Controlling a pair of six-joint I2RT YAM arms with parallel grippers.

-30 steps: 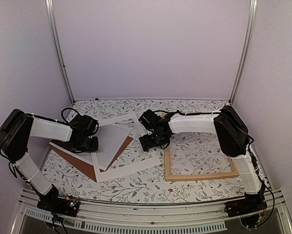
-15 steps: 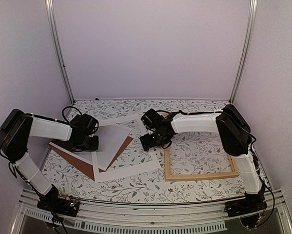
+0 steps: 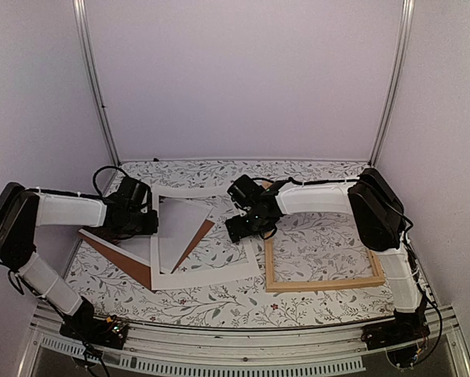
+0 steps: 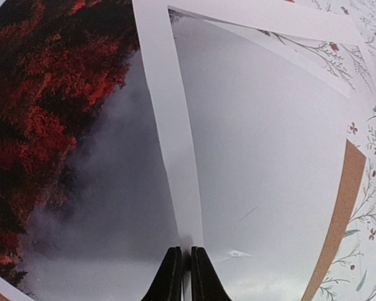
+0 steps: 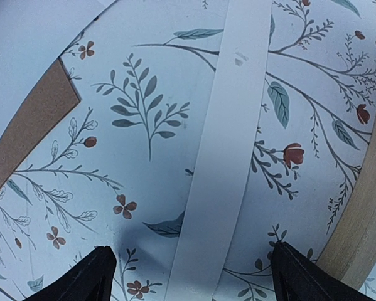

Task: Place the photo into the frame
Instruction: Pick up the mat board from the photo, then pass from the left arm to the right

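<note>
The photo (image 4: 62,94) lies face up at the left, dark red trees fading to grey mist; its pale part (image 3: 180,228) shows inside the white mat's window. The mat's left strip (image 4: 175,138) crosses the photo, and my left gripper (image 4: 188,269) (image 3: 140,221) is shut on that strip. The frame (image 3: 321,283), thin light wood, lies flat at the right with nothing in it; one of its edges (image 5: 363,213) shows in the right wrist view. My right gripper (image 5: 191,266) (image 3: 242,228) hangs open just left of the frame, its fingers straddling the mat's right strip (image 5: 225,157).
A brown backing board (image 3: 121,255) (image 4: 344,200) lies under the photo and mat, sticking out at the front left. The tablecloth (image 3: 321,236) has a floral print. Metal posts (image 3: 93,86) and plain walls close in the back and sides.
My left gripper has closed on the mat's left strip and risen a little. The mat has swung round to sit squarer. The right arm has hardly moved.
</note>
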